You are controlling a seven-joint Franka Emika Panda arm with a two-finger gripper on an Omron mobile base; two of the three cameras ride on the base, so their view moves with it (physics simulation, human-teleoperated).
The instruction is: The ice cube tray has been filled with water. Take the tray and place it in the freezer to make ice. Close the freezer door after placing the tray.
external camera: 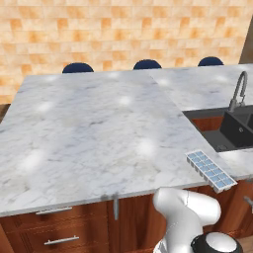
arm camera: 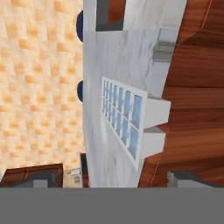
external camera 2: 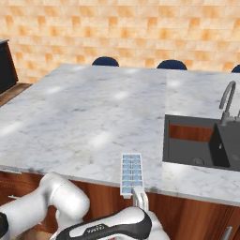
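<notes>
The gripper [external camera 2: 139,192] is open and holds nothing, and the tray [external camera 2: 131,173] lies just ahead of it, its long axis probably pointing away from the fingers.

Glossy white rounded arm [external camera 2: 61,199], dark joint caps, black wrist band

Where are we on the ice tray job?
Done: nothing yet beyond the approach. The ice cube tray, its cells holding water, sits at the front edge of the marble counter beside the sink. In hand: the open gripper is lined up at the tray's near end, not gripping. Left: grasp, carry to the freezer, place it, close the door.
</notes>
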